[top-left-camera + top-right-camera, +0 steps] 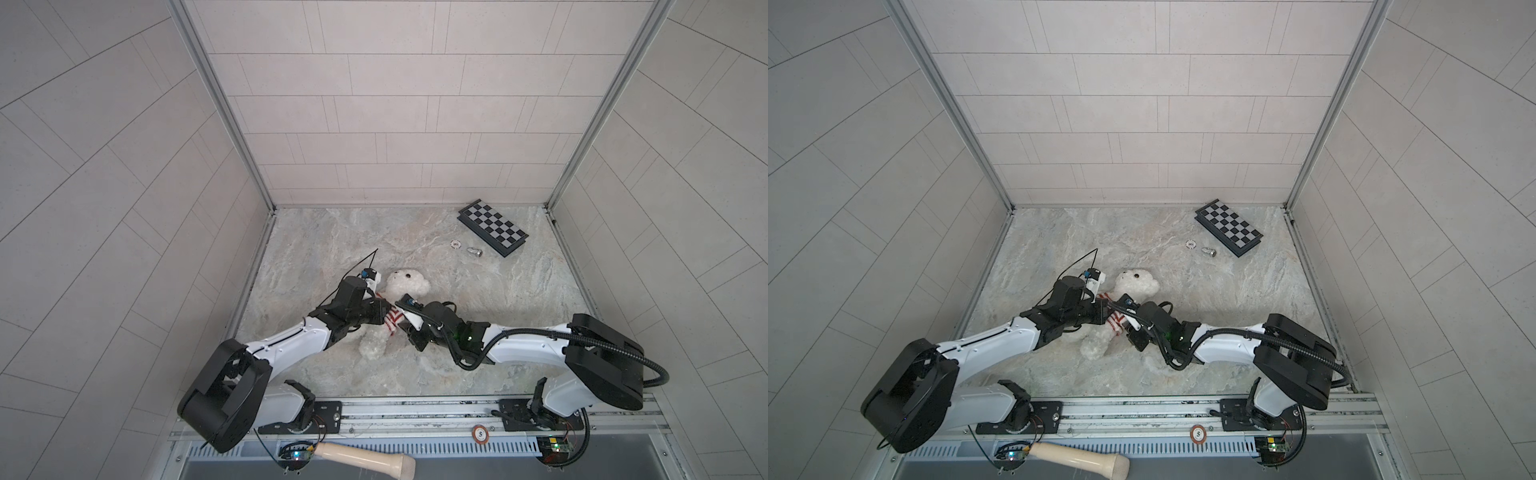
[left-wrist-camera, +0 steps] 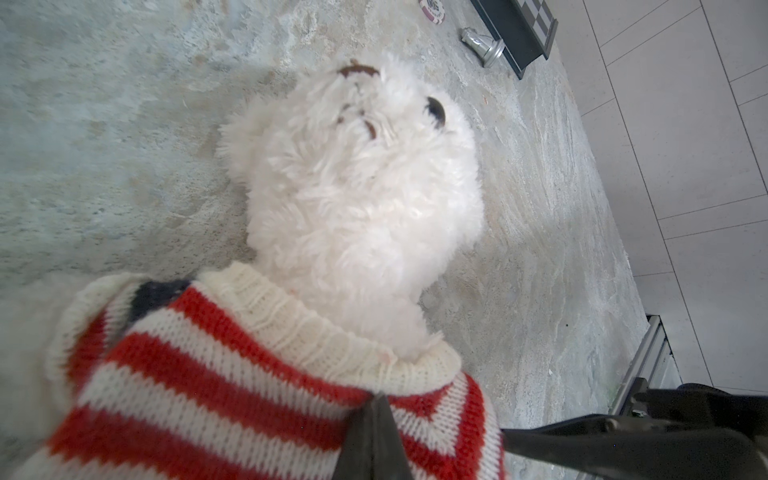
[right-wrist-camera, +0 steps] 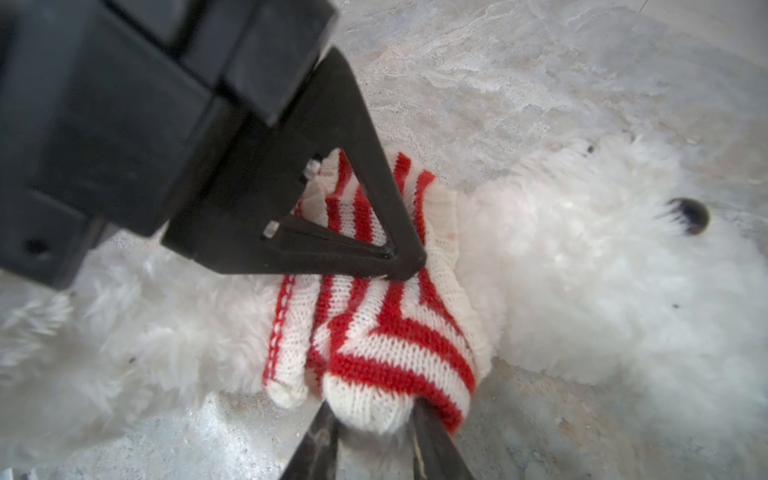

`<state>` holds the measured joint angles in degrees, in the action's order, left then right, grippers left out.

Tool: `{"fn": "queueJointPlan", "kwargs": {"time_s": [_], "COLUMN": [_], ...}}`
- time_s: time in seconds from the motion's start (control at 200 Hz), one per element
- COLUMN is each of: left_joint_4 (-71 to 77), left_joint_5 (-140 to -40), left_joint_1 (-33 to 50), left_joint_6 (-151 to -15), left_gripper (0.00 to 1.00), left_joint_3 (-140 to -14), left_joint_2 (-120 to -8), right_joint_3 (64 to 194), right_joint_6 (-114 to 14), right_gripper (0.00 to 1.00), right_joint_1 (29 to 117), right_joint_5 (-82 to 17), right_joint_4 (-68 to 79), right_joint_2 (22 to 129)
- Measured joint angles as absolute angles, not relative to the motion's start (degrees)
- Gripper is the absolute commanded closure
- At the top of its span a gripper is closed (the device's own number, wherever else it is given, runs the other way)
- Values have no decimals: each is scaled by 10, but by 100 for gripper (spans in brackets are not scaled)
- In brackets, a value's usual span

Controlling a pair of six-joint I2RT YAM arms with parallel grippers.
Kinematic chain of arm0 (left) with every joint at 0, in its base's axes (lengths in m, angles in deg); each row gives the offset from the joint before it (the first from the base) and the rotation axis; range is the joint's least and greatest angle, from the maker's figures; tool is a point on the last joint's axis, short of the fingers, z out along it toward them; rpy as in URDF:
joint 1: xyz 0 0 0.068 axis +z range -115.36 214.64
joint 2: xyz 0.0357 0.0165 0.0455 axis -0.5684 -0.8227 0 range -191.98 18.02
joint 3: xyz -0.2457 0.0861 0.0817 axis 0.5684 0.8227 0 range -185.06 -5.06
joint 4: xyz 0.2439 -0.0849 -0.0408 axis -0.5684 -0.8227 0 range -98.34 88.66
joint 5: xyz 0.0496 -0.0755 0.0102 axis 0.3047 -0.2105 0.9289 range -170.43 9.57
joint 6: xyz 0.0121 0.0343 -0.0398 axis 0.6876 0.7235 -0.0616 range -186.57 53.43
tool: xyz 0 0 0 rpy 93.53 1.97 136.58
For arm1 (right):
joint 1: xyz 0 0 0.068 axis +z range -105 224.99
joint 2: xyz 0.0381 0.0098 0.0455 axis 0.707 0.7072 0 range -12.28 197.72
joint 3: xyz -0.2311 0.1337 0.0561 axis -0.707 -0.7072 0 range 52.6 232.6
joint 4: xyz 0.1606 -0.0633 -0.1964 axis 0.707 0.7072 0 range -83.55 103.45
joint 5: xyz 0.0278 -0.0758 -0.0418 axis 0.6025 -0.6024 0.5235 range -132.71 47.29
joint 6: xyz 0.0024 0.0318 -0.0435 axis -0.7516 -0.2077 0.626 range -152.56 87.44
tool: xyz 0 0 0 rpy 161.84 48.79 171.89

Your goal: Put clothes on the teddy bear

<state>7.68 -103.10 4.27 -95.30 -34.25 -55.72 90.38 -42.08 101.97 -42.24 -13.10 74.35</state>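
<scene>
**Left claw**: clenched. Both black fingers meet in one point on a red stripe of the sweater, just under its cream ribbed collar, and a pinch of knit is caught between them. In both top views this claw comes in from the left onto the chest of the teddy bear.

**Sweater:** knitted in red and cream stripes, with a dark blue patch at one shoulder. The collar rings the bear's neck. The body of the garment sits bunched high on the chest, between the two claws. The belly and legs past its hem are bare fur.

**Teddy bear:** fluffy white plush with a round head, a glossy dark eye and a brown stitched nose. It lies on its back on the mottled stone table, set at a slant. Its head is beyond the claws, toward the back wall, and its legs are on the near side of them.

**Right claw**: closed on the end of the sweater's sleeve, one finger touching each side of the cream cuff. It comes in from the right, facing the left claw, whose tip presses the knit just beyond the sleeve.

**Far right, well apart from the right claw, toward the back corner:** a poker chip, a small silver chess piece lying just beside it, and a chessboard.
</scene>
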Motion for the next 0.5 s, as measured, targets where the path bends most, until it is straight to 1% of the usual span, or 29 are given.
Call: {"fn": "queueJointPlan", "kwargs": {"time_s": [0.15,0.215,0.501], "left_joint_4": [79,87,96], "left_joint_5": [-1031,-1034,-1053], "left_joint_1": [44,47,67], "left_joint_6": [-953,-957,-962], "left_gripper": [97,97,100], "left_joint_3": [-342,-338,-329], "left_joint_2": [-557,-557,-557], "right_joint_3": [899,892,823], "right_joint_6": [-411,-410,-386], "right_gripper": [95,100,100], "right_joint_1": [1013,1011,1009], "right_joint_5": [-432,-434,-440], "right_joint_4": [-135,-134,-135], "right_joint_2": [740,730,635]}}
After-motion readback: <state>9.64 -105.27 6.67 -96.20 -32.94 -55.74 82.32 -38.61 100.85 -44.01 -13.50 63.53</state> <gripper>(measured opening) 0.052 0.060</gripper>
